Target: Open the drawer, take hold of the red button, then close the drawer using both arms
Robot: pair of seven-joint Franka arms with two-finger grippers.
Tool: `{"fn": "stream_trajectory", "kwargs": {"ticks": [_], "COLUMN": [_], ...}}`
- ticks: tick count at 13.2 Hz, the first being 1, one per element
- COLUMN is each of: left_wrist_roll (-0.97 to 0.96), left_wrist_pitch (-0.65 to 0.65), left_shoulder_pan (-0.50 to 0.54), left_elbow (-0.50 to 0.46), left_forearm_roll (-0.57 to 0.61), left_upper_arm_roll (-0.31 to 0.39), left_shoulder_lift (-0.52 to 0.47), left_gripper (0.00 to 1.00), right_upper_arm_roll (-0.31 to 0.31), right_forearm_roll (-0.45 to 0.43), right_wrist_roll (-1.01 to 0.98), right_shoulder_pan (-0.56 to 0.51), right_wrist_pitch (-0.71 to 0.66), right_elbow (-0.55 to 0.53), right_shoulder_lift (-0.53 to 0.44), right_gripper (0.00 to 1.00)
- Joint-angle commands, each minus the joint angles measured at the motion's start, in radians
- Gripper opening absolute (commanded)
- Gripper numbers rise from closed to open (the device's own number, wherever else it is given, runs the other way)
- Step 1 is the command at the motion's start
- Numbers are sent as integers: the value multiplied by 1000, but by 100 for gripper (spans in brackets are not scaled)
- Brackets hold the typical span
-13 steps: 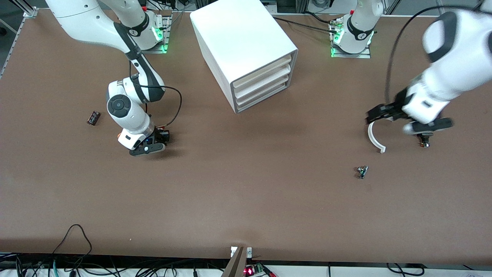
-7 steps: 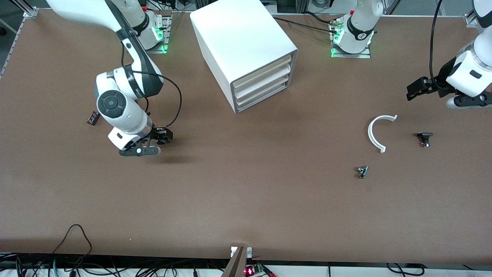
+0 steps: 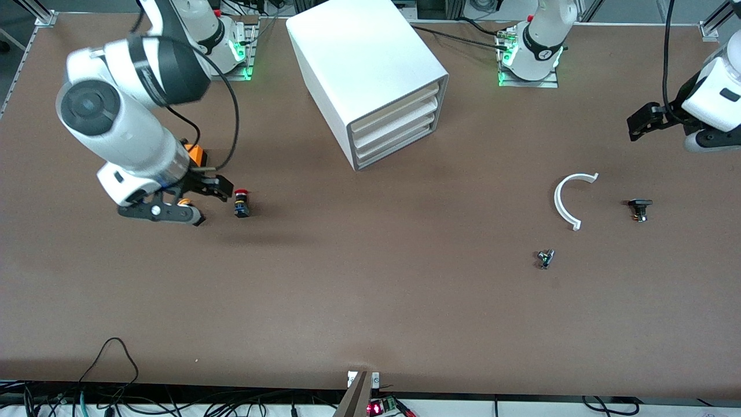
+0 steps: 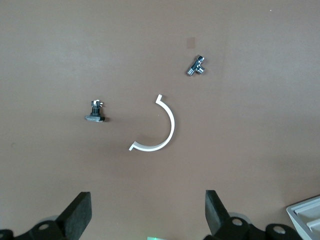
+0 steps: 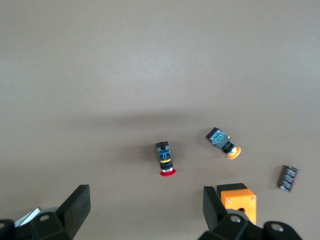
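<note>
The red-capped button lies on its side on the table, toward the right arm's end; it also shows in the right wrist view. My right gripper is open and empty, up in the air beside the button and over an orange-capped button; its own view shows the jaws wide apart. The white drawer cabinet stands at mid-table with its drawers shut. My left gripper is open and empty, raised at the left arm's end of the table.
An orange box with a hole and a dark cylinder lie near the right gripper. A white arc, a black part and a silver part lie below the left gripper.
The right arm has risen and swung toward its end of the table, uncovering the red button and orange box. The left gripper has lifted away from the white arc toward the table's edge.
</note>
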Motion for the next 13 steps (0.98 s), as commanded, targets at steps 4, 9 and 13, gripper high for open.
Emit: {"fn": "stream_trajectory", "kwargs": {"ticks": [4,9,13], "left_wrist_roll": [18,18,18], "left_wrist_pitch": [16,0,0], "left_shoulder_pan": [7,5,5], "left_elbow": [-18,-1,2], "left_forearm_roll": [-68,-68,-68], "left_upper_arm_roll": [-2,-2,-2], "left_shoulder_lift": [-1,4,5], "left_gripper": [100,100,100], "right_upper_arm_roll": [-48,-173,-189], "right_forearm_roll": [-1,14,9], "right_wrist_roll": [-80,-287,-375], "right_shoulder_pan": [-134,-154,-149], "right_wrist_pitch": [-66,-132,-284], "right_elbow": [60,63,118], "right_shoulder_lift": [-84,-107,-116], "right_gripper": [100,100,100]}}
